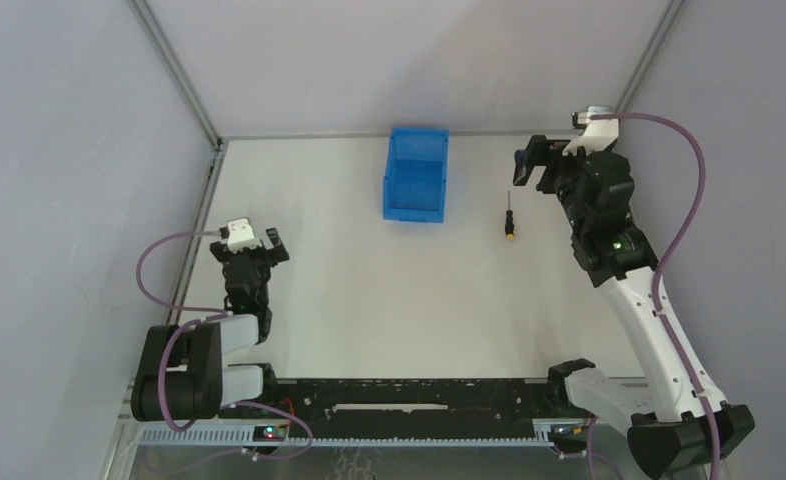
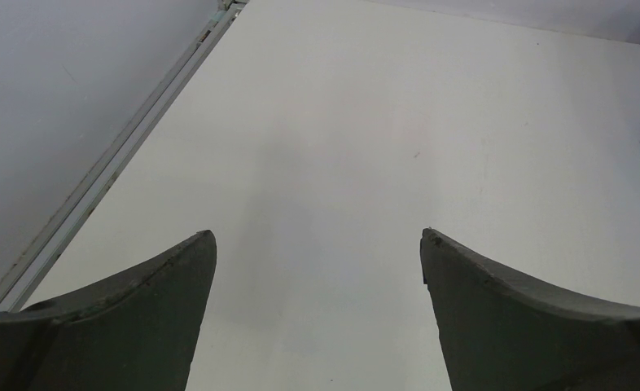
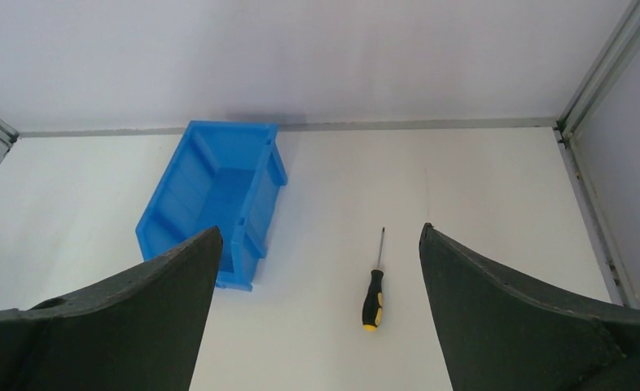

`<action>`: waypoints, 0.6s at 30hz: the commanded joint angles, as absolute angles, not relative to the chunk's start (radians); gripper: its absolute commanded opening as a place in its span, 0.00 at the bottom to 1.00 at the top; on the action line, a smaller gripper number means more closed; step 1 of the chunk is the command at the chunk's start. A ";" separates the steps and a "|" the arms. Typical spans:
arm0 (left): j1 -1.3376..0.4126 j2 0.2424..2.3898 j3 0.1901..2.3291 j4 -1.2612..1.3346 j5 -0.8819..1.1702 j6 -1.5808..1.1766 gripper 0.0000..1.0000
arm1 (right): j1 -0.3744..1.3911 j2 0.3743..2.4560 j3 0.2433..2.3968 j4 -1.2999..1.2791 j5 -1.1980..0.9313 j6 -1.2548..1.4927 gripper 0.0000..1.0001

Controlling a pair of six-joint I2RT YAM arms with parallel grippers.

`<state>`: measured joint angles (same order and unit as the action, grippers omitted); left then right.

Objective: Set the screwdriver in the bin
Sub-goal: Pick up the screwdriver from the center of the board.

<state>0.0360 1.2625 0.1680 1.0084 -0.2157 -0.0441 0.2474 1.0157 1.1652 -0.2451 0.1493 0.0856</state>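
The screwdriver (image 1: 509, 218) lies flat on the white table, shaft pointing to the back and its black handle with the yellow end toward me. In the right wrist view the screwdriver (image 3: 373, 295) lies between my fingers' lines of sight, nearer the right one. The blue bin (image 1: 416, 205) stands empty at the back centre, left of the screwdriver; the bin (image 3: 260, 195) also shows in the right wrist view. My right gripper (image 1: 531, 170) (image 3: 317, 230) is open and empty, raised behind and to the right of the screwdriver. My left gripper (image 1: 252, 250) (image 2: 317, 234) is open and empty at the left.
A metal frame rail (image 1: 201, 215) runs along the table's left edge and shows in the left wrist view (image 2: 121, 155). Another rail (image 3: 382, 125) runs along the back wall just behind the bin. The right wall stands close beside my right arm.
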 commanded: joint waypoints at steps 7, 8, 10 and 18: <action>0.041 1.256 0.197 1.043 -0.228 -0.025 1.00 | 0.238 1.083 1.321 -0.427 0.147 0.080 1.00; 0.041 1.256 0.197 1.043 -0.228 -0.025 1.00 | 0.236 1.096 1.326 -0.437 0.148 0.082 1.00; 0.041 1.256 0.198 1.043 -0.228 -0.025 1.00 | 0.225 1.130 1.341 -0.458 0.150 0.094 1.00; 0.041 1.256 0.198 1.043 -0.228 -0.025 1.00 | 0.175 1.301 1.355 -0.480 0.123 0.140 1.00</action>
